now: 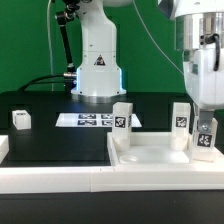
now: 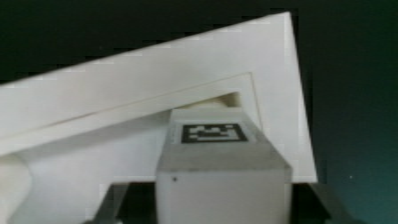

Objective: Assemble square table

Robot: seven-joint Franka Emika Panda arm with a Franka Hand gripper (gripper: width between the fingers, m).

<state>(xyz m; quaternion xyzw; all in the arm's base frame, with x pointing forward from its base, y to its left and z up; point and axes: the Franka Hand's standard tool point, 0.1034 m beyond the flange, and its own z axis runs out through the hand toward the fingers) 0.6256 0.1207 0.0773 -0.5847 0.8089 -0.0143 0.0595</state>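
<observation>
White plastic makes up nearly everything here, and most of the markings are black-and-white square tags. One tag sits on a side face of the leg (image 2: 217, 168) in the wrist view, its pattern blurred. In the exterior view each of the other legs also carries a tag, too small to read. The robot base (image 1: 97, 60) at the desk's far edge bears a black warning triangle.

The gripper (image 1: 204, 128) is clamped on that leg (image 1: 204, 140), its dark fingers (image 2: 118, 202) pressing it from both sides, and the leg stands upright at a corner of the square table slab (image 1: 150, 158). In the wrist view the leg covers the inner angle of the raised rim; I cannot tell whether it is seated.

The slab lies at the desk's near edge, toward the exterior view's right, beside the long rail (image 1: 55, 178). Two more legs (image 1: 122, 120) (image 1: 181, 115) stand upright along its far side. A fourth leg (image 1: 20, 119) sits apart near the desk's edge on the exterior view's left. The marker board (image 1: 88, 120) lies flat in front of the base. Bare black desk (image 1: 55, 145) stretches between the lone leg and the slab.
</observation>
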